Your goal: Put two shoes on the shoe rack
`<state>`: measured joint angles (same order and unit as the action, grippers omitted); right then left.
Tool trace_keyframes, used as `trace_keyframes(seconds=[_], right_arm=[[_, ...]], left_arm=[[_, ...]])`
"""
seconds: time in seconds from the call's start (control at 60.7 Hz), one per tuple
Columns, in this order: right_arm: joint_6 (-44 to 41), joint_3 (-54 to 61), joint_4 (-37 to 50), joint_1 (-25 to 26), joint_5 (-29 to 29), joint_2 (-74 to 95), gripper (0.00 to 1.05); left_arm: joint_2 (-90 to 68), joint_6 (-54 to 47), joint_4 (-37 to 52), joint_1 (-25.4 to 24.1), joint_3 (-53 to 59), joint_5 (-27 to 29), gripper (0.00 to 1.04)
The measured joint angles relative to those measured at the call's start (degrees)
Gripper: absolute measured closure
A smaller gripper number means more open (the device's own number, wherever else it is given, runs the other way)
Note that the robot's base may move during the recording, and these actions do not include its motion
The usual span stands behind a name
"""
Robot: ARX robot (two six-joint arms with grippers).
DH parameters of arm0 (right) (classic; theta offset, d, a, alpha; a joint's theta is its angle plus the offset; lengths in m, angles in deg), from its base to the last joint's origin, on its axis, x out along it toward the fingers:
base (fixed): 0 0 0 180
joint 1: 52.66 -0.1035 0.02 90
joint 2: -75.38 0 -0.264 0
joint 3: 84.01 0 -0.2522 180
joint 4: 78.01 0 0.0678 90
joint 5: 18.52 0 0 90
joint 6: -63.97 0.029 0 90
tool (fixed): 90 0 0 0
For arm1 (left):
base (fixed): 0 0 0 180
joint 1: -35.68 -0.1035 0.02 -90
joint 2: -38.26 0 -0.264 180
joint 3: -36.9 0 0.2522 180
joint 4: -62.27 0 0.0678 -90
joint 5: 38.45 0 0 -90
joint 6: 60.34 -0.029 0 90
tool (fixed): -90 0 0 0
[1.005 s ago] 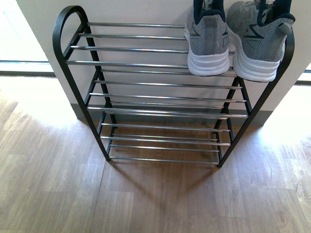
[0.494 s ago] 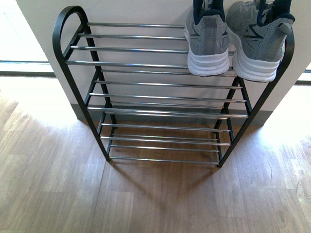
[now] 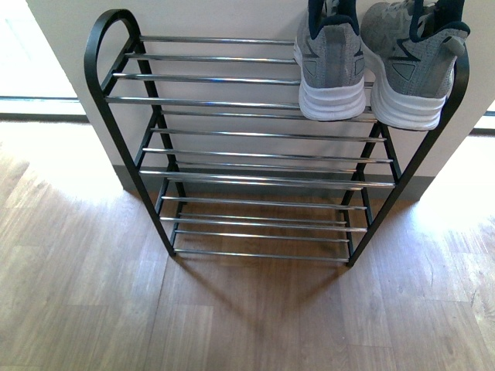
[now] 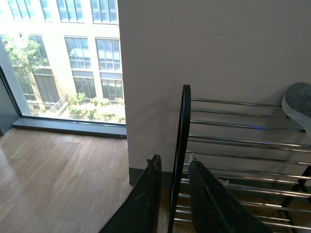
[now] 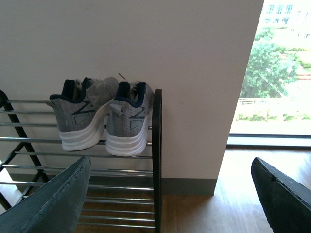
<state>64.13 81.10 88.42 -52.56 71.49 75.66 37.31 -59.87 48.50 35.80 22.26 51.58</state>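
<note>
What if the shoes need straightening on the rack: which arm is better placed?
Right, likely: both shoes stand on the shoe rack, top tier, right end, straight ahead of the open right gripper; the left gripper faces its left frame.

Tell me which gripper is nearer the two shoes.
Right. The right gripper faces the shoes at their end of the shoe rack; the left gripper is by the opposite end.

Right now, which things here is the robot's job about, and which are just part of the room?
Part of the job: left grey sneaker, right grey sneaker, shoe rack they sit on.
Just surroundings: white wall, wooden floor, window.
</note>
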Motion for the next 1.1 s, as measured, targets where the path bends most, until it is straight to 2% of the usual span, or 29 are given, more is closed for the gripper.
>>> trace_keyframes(seconds=[0.363,1.104], right_arm=[[0.0,0.0,0.0,0.0,0.0,0.0,0.09],[0.0,0.0,0.0,0.0,0.2,0.0,0.09]], left_arm=[[0.0,0.0,0.0,0.0,0.0,0.0,0.09],[0.0,-0.1,0.0,0.0,0.0,-0.2,0.09]])
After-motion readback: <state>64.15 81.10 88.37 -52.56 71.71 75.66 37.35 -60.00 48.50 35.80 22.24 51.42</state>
